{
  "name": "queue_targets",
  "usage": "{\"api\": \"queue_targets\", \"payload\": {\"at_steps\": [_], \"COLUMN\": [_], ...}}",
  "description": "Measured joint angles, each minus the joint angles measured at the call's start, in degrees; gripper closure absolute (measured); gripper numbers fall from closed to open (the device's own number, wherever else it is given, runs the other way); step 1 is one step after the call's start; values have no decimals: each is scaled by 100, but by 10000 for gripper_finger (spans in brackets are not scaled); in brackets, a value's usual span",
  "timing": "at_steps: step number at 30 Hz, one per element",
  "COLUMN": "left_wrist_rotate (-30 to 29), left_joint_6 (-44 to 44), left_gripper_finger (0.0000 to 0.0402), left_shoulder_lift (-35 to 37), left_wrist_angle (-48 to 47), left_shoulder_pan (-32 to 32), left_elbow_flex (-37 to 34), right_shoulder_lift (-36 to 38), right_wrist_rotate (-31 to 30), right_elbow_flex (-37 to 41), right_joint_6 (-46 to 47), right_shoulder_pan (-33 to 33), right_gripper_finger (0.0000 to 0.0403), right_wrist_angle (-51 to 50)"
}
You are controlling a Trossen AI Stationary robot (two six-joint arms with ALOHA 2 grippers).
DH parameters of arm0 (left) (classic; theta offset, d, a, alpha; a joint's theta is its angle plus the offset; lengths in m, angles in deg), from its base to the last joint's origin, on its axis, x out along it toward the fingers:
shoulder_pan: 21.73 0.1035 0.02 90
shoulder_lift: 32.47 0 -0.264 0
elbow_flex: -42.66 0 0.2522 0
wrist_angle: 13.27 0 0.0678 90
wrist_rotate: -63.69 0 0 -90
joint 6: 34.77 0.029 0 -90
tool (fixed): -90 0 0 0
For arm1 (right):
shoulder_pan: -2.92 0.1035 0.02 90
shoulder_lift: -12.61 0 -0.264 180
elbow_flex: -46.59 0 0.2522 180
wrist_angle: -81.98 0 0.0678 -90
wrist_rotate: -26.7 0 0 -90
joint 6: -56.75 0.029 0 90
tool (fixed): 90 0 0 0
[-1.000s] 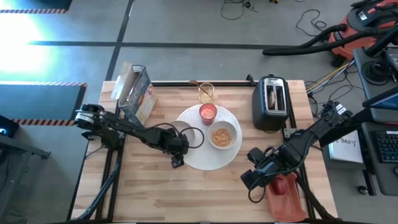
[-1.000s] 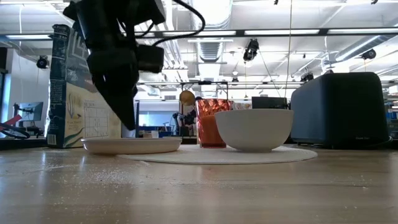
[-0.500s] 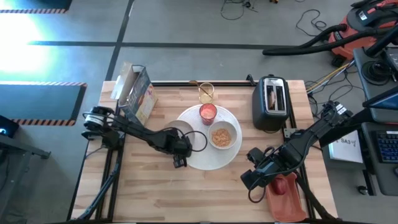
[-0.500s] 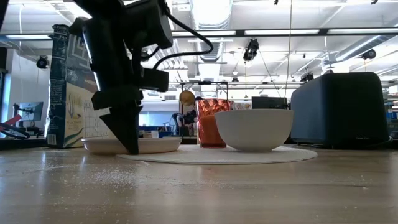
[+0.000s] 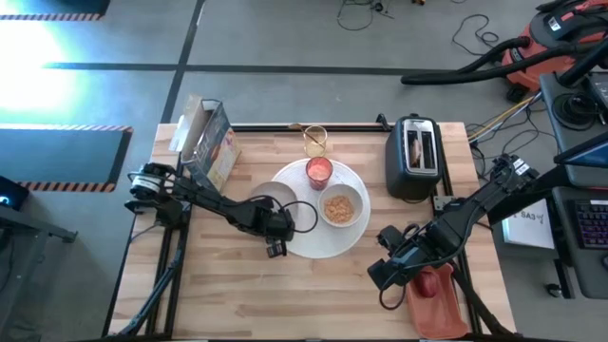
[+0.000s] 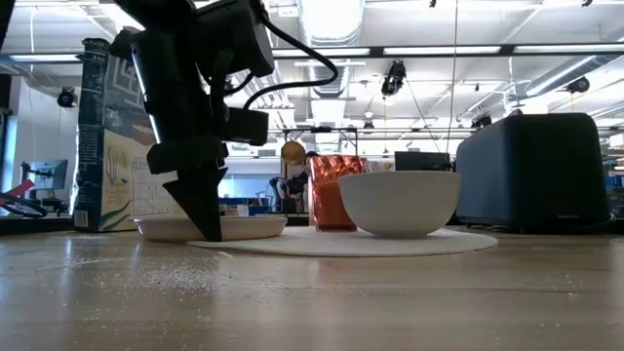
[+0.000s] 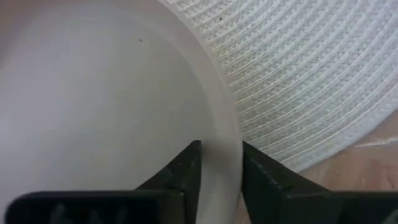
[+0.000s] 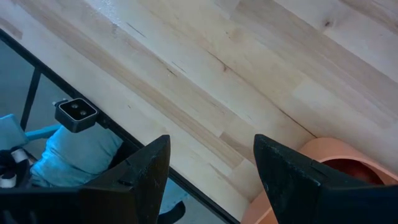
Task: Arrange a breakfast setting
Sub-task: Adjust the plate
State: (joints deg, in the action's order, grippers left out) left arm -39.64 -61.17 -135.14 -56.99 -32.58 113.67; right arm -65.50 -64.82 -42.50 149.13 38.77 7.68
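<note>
A small white plate (image 5: 269,199) lies on the wood with its right side on a round woven white mat (image 5: 318,242). My left gripper (image 5: 275,245) is down at the plate's near rim, shut on it. On the mat stand a white bowl (image 5: 340,209) of cereal and a red cup (image 5: 317,173). Behind them is a clear glass (image 5: 314,142) holding a gold spoon. A brown toast slice (image 5: 418,144) sits in the toaster's slot. My right gripper (image 5: 387,274) hangs open over the near right of the table. My left gripper has the white plate's near rim (image 7: 219,134) pinched between its two fingers, one finger (image 7: 189,165) inside the plate and one (image 7: 258,171) outside. The fingers come from above, pointing down (image 6: 207,229). The plate lies flat on the table and the mat's edge.
A cereal box (image 5: 207,142) stands at the far left and a black toaster (image 5: 415,161) at the far right. An orange dish (image 5: 437,296) with something red in it sits at the near right corner, beside my right gripper. Bare wood lies along the near edge.
My left gripper has come down from above the table onto the white plate's near rim, moving slightly to the right. The right arm has kept still.
</note>
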Motion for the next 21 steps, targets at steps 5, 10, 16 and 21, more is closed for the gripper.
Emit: {"api": "queue_targets", "payload": {"at_steps": [5, 10, 16, 21], "left_wrist_rotate": [61, 68, 101, 192], "left_joint_6": [-45, -119, -163, -84], "left_gripper_finger": [365, 396, 397, 397], "left_shoulder_lift": [0, 6, 7, 0], "left_wrist_angle": [2, -2, 25, 19], "left_shoulder_pan": [2, 0, -2, -2], "left_elbow_flex": [5, 9, 15, 213], "right_shoulder_lift": [0, 0, 0, 0], "right_wrist_rotate": [0, 0, 1, 0], "right_elbow_flex": [0, 0, 0, 0], "right_joint_6": [0, 0, 0, 0], "right_shoulder_pan": [0, -2, -1, 0], "right_gripper_finger": [181, 181, 181, 181], "right_wrist_angle": [0, 0, 0, 2]}}
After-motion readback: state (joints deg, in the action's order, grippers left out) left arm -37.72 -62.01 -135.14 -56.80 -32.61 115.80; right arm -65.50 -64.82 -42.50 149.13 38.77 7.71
